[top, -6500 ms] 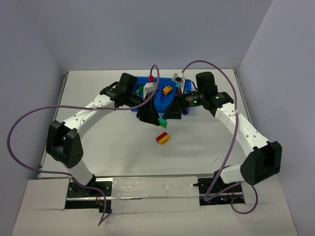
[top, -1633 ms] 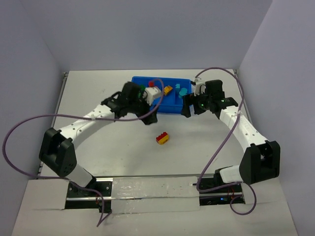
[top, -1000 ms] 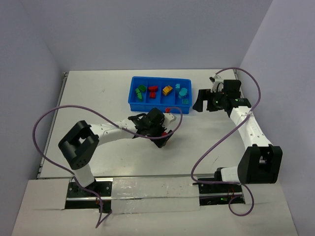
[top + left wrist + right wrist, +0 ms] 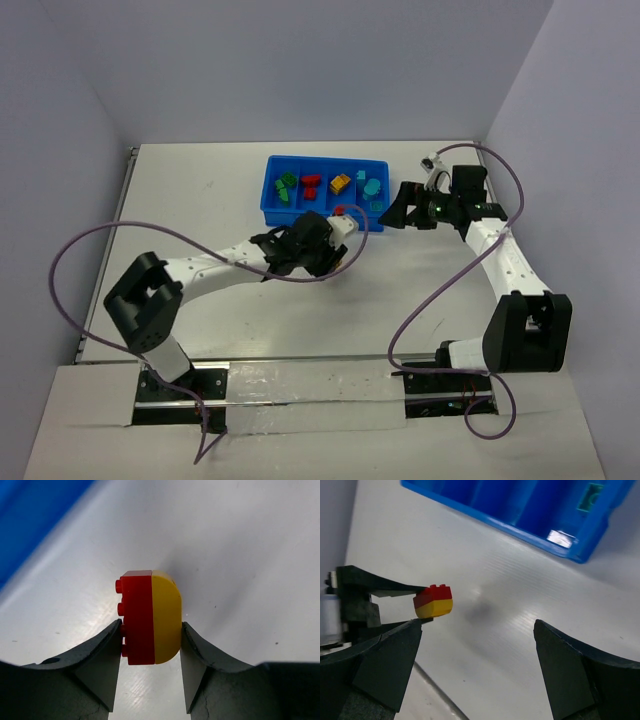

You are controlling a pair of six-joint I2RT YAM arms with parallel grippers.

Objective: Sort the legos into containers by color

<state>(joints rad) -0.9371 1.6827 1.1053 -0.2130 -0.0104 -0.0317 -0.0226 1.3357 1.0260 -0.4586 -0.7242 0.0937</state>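
Note:
A joined red-and-yellow lego is pinched between the dark fingers of my left gripper, red half on the left, yellow on the right. It hangs clear above the white table. From the right wrist view the same lego shows in the left gripper's tips, left of my open, empty right gripper. From above, the left gripper sits just in front of the blue tray of containers and hides the lego. The right gripper hovers beside the tray's right end.
The tray compartments hold green, red, yellow and teal legos. A teal lego also shows in the tray from the right wrist. Purple cables loop over both arms. Grey walls enclose the table.
My left gripper has shut on the red-and-yellow lego and lifted it off the table toward the tray. The right gripper has shifted right and opened wider.

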